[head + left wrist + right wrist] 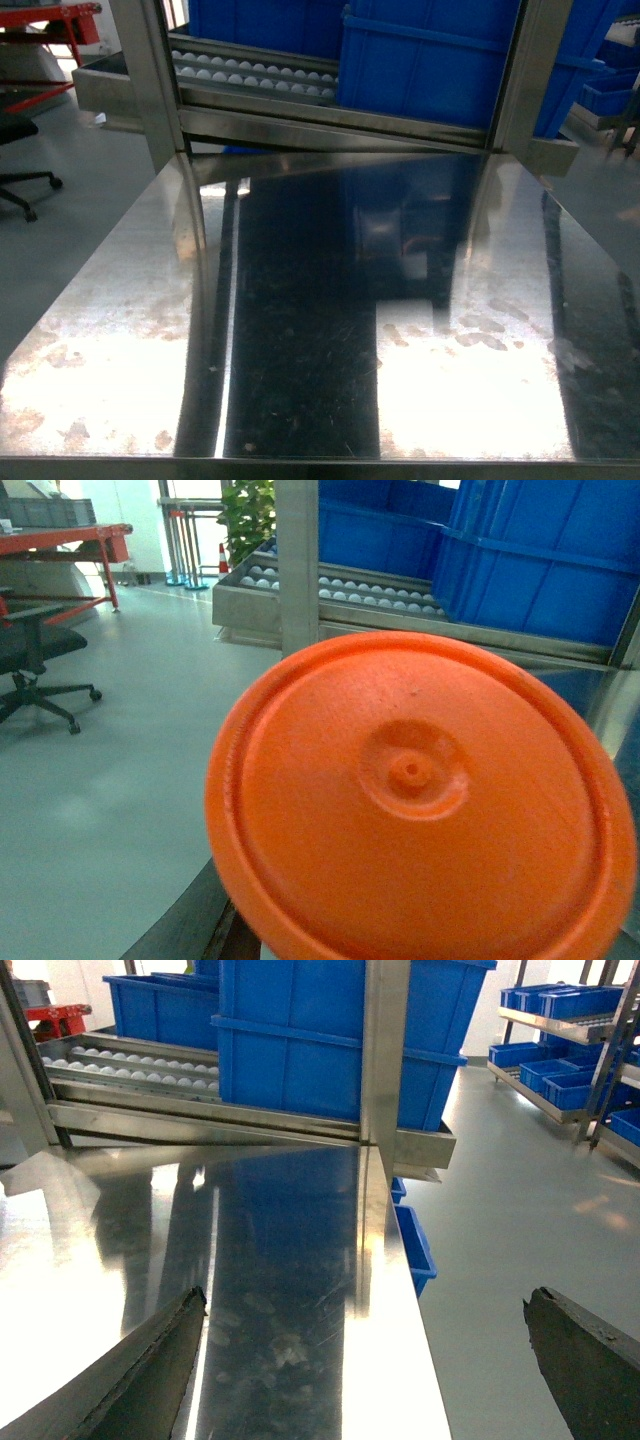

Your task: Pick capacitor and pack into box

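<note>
Both grippers stayed off your head view: right gripper [365, 1360] gaped wide, empty; orange disc [420, 805] hid left jaws, state unclear.

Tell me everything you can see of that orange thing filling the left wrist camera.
The capacitor shows only its round end face. It is orange-red, matte and plastic-looking, with a raised rim ring and a small central nub in a shallow dimple. It sits very close, slightly blurred, facing the camera. Its sides and whatever holds it are hidden.
</note>
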Tool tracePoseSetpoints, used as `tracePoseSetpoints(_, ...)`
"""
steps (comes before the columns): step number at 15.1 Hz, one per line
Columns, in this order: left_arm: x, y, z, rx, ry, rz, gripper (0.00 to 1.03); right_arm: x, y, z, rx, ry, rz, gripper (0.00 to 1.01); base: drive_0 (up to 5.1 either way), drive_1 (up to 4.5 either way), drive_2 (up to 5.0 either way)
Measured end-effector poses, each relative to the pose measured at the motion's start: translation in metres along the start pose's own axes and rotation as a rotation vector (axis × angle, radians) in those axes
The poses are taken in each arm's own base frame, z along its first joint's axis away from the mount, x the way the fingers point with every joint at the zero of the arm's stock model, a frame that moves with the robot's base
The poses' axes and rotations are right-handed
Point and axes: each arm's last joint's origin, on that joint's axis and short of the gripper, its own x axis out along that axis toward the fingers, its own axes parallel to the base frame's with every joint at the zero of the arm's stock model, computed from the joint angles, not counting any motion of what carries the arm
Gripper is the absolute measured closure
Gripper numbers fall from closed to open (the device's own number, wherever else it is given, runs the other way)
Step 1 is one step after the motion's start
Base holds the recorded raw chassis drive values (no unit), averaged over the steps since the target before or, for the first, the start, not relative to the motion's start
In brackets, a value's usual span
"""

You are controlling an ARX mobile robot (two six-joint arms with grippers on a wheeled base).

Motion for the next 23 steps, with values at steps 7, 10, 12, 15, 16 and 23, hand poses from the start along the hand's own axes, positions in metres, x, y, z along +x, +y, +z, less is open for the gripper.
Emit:
tracePoseSetpoints(7, 0.0000, 0.0000, 0.0003, 0.000, -0.003, 0.000, 0.59, 0.0000, 0.0000, 0.0003, 0.000, -0.003, 0.000, 0.03, 0.0, 0.00, 0.0)
tracePoseSetpoints(10, 0.0000, 0.0000, 0.0002, 0.000, -0.002, -0.001, 0.59, 0.0000, 0.0000, 0.0002, 0.000, -0.002, 0.000, 0.03, 0.0, 0.00, 0.0)
tracePoseSetpoints(12, 0.0000, 0.0000, 0.0001, 0.000, -0.002, 0.000, 0.59, 0.0000, 0.0000, 0.0000, 0.000, 0.000, 0.000, 0.03, 0.0, 0.00, 0.0)
tracePoseSetpoints(15, 0.0000, 0.0000, 0.0001, -0.001, -0.001, 0.000, 0.59, 0.0000, 0.0000, 0.0001, 0.000, -0.002, 0.000, 0.03, 0.0, 0.00, 0.0)
tracePoseSetpoints(16, 0.0000, 0.0000, 0.0000, -0.002, 0.000, 0.001, 0.59, 0.0000, 0.0000, 0.0000, 0.000, 0.000, 0.000, 0.03, 0.0, 0.00, 0.0)
tracePoseSetpoints(23, 0.0000, 0.0000, -0.0001, -0.001, 0.001, 0.000, 0.59, 0.0000, 0.0000, 0.0001, 0.000, -0.001, 0.001, 0.03, 0.0, 0.00, 0.0)
